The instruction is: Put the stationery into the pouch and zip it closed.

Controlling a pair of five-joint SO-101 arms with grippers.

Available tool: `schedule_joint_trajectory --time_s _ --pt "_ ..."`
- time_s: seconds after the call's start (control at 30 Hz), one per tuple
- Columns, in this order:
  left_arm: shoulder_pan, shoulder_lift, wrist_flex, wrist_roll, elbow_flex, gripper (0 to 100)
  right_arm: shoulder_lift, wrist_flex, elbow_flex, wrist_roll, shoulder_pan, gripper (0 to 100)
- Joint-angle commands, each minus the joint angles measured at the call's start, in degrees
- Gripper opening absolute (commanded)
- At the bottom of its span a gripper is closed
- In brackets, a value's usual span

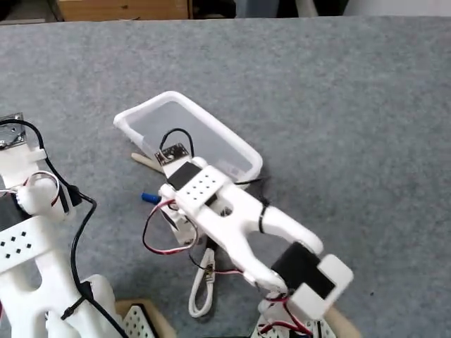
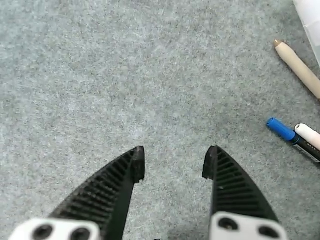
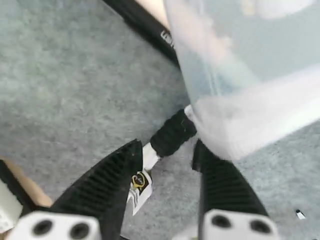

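The translucent pouch (image 1: 184, 132) lies mid-table with its opening toward the arms. A beige pencil (image 1: 144, 159) and a blue-capped pen (image 1: 149, 198) lie at its near-left side. My right arm (image 1: 211, 197) leans over the pouch's near edge. My right gripper (image 3: 167, 152) is open, with the black-wrapped part of a white cable between its fingertips, right against the pouch (image 3: 250, 75). My left gripper (image 2: 173, 164) is open over bare carpet. The beige pencil (image 2: 300, 67), the blue-capped pen (image 2: 280, 129) and a white pen (image 2: 307, 135) lie off to its side.
A white cable loop (image 1: 201, 289) lies on the grey carpet below my right arm. A long black pen (image 3: 145, 25) lies beside the pouch. A wooden board (image 1: 123, 8) stands past the table's far edge. The far and right carpet is open.
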Motion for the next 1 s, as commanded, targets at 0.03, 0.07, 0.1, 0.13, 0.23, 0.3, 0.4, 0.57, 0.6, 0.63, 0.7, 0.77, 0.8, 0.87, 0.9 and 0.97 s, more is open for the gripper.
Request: schedule_joint_trajectory --time_s 0.03,0.07,0.1,0.13,0.23,0.3,0.4,0.57,0.6,0.63,0.7,0.77,0.8,0.87,0.9,0.97 --pt "-0.31 -0.26 -1.23 -0.44 -0.84 22 -4.18 0.44 0.22 -0.7 -1.05 9.0" --pt "-0.31 -0.26 -1.76 -0.44 -0.84 22 -3.65 0.35 0.22 -0.7 -1.14 8.0" --pt "-0.31 -0.26 -2.2 -0.44 -0.84 22 -2.77 0.09 0.31 -0.79 -1.41 8.0" --pt "-0.31 -0.26 -2.29 -0.44 -0.84 22 -1.45 -0.35 0.31 -0.88 -1.67 8.4" --pt "-0.31 -0.26 -2.29 -0.44 -0.84 22 3.65 -0.97 0.22 -0.62 -2.46 10.5" --pt "-0.31 -0.26 -2.29 -0.44 -0.84 22 6.81 -0.7 0.13 -0.53 -3.25 11.9" --pt "-0.31 -0.26 -3.08 -0.44 -0.84 22 8.57 1.58 -1.63 -0.18 -3.52 15.0" --pt "-0.31 -0.26 -3.52 -0.44 -0.84 22 7.25 5.01 -3.12 1.67 -3.6 19.2" --pt "-0.31 -0.26 -3.52 -0.44 -0.84 22 6.81 5.1 -2.95 1.67 -3.43 19.2" --pt "-0.31 -0.26 -3.52 -0.44 -0.84 22 6.29 5.1 -2.68 1.76 -3.25 19.3" --pt "-0.31 -0.26 -3.52 -0.44 -0.84 22 5.14 5.01 -2.33 1.76 -3.25 19.3" --pt "-0.31 -0.26 -3.52 -0.44 -0.84 22 3.82 5.01 -2.24 1.76 -3.25 19.3" --pt "-0.31 -0.26 -3.52 -0.44 -0.84 22 3.21 5.01 -2.15 1.76 -3.25 19.2" --pt "-0.31 -0.26 -3.52 -0.53 -0.84 22 2.77 4.92 -1.63 1.76 -3.08 19.2" --pt "-0.31 -0.26 -3.52 -0.53 -0.84 22 2.77 4.57 -1.1 1.76 -2.9 19.2" --pt "-0.31 -0.26 -3.52 -0.53 -0.84 22 2.51 4.48 -0.92 1.76 -2.02 19.3"
